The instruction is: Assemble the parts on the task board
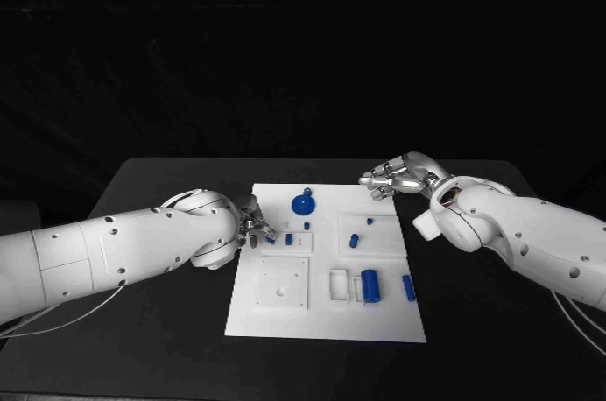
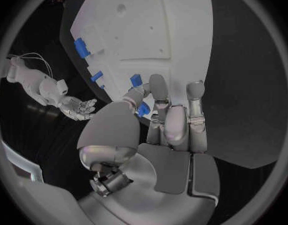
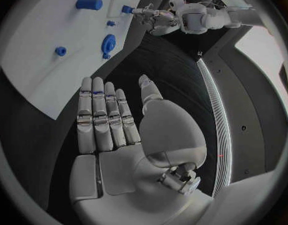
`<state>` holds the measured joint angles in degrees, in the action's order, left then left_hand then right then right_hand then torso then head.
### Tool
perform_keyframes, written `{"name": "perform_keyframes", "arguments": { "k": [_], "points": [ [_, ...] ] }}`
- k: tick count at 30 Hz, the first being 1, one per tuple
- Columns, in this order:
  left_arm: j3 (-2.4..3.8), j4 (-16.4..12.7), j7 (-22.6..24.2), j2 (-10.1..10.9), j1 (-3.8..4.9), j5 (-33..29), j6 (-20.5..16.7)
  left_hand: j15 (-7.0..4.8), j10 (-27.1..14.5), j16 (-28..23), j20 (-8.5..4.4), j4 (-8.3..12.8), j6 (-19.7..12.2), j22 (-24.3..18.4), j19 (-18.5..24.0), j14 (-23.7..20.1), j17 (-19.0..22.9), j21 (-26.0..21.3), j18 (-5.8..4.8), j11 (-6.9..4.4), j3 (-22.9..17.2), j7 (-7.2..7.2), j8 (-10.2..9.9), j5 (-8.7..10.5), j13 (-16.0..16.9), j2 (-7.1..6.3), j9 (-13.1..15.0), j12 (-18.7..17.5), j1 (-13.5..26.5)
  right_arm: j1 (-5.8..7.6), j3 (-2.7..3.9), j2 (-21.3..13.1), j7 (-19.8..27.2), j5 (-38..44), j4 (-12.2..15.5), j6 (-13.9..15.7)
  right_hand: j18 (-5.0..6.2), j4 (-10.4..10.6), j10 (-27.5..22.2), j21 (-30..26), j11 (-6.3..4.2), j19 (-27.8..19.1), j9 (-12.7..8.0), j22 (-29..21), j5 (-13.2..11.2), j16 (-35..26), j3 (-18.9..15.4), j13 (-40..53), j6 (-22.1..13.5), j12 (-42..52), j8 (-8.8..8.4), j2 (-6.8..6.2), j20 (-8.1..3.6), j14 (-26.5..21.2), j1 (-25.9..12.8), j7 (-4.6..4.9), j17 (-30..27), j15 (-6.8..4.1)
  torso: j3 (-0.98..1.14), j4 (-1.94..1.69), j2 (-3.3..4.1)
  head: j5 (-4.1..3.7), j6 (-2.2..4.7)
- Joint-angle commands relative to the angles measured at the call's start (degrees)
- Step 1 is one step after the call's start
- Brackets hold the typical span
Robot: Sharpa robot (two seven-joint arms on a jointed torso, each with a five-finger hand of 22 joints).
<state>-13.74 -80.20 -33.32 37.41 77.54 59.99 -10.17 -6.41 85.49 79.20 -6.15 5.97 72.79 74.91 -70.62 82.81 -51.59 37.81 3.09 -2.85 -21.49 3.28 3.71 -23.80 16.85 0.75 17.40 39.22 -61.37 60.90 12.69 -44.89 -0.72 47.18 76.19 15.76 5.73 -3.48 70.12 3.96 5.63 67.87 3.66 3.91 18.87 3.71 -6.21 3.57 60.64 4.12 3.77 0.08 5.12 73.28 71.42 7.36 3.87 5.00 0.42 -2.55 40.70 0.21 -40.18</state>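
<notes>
The black table (image 1: 165,331) carries the white task board (image 1: 328,318) between my hands. My left hand (image 1: 253,228) sits at its edge, fingertips pinching a small blue part (image 2: 142,108) — other blue parts (image 1: 370,286) lie just beyond. My right hand (image 1: 402,177) hovers flat and empty off the far corner, near the round blue part (image 1: 303,203).

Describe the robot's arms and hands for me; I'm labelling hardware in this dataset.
Both arms are smooth white shells with small dark screw holes and thin pale cables trailing beneath. The left hand and right hand are silver metal with segmented fingers, rounded thumb bases and grey padded palms.
</notes>
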Motion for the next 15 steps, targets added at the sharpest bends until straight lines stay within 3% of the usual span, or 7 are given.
{"name": "perform_keyframes", "arguments": {
  "k": [1, 15],
  "points": [
    [-0.09, -0.1, 0.1, -0.2, -0.29, -0.3, 1.6, -0.13, 1.3, 0.2, 0.50, 2.7, 11.3, 1.1, -0.1, 0.0, 0.1, 0.2, 0.96, -1.78, -3.1, -5.19, 0.2, -0.22, 0.0, 0.65, 0.0, 0.3, -1.3, -0.05, 0.02, 0.0, 0.7, 0.0, 0.0, -0.7, 0.41, -0.1, -0.4, 0.1, -0.06, -0.3, -0.1, -0.1, 0.4, -0.1, 0.2, -0.1, 0.0, -0.3, -0.21, -0.28, -0.13, -0.6, 0.1, 0.30, -0.1, -0.02, -0.01, -0.04, 0.00, 0.03, -0.06],
    [-0.10, -0.1, 0.1, -0.1, -0.43, -0.3, 2.2, -0.13, 1.3, 0.2, 0.49, 2.7, 11.2, 1.1, -0.1, 0.0, 0.2, 0.2, 0.96, -1.78, -3.1, -5.18, 0.2, -0.17, -0.1, 0.63, 0.0, 0.2, -1.3, -0.09, 0.02, 0.1, 0.6, 0.0, 0.0, -0.8, 0.41, -0.1, -0.4, 0.1, -0.06, -0.3, -0.1, -0.1, 0.4, -0.1, 0.2, -0.1, 0.0, -0.3, -0.20, -0.22, -0.13, -0.6, 0.1, 0.30, -0.1, -0.02, -0.02, -0.02, 0.02, 0.09, -0.10]
  ]
}}
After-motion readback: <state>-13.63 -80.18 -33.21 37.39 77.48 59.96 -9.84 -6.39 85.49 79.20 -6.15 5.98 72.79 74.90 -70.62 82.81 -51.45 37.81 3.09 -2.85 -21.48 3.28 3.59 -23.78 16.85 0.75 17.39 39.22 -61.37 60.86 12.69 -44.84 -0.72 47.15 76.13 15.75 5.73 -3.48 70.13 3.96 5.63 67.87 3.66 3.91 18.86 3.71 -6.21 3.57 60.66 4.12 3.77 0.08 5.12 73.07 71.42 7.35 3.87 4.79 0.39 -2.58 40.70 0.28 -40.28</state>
